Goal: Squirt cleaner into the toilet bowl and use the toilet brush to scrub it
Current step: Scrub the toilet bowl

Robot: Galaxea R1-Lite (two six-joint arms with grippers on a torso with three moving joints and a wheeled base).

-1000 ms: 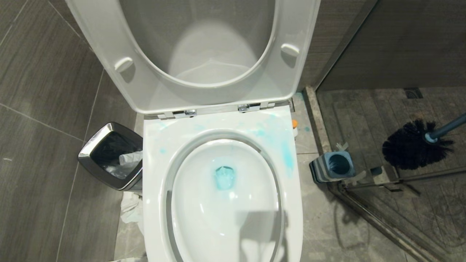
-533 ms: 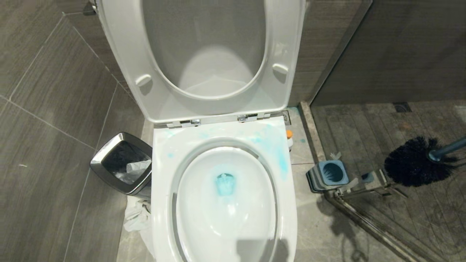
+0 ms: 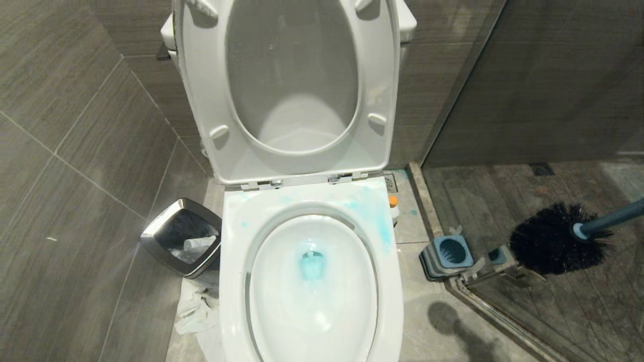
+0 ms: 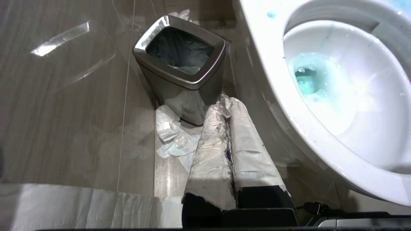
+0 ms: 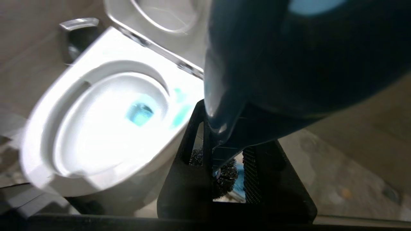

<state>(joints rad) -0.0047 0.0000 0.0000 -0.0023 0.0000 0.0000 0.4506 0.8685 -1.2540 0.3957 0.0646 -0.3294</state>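
Head view, brush: your toilet brush (image 3: 556, 245) hangs over the shower floor, right of its holder (image 3: 447, 256).
Right claw (image 5: 224, 160): pinching the handle.
Bowl: toilet bowl (image 3: 312, 296) holds blue water.
Left claw (image 4: 228, 154): pressed together beside the waste bin (image 4: 179, 69).

Overhead lighting is bright. The glossy white ceramic toilet bowl (image 5: 96, 128) glares to overexposure in the right wrist view, with motion blur toward 9 o'clock. A soft shadow falls on the grey floor tiles (image 3: 448, 322) at 5 o'clock.

No readable text, label, brand, number or sign appears on anything.
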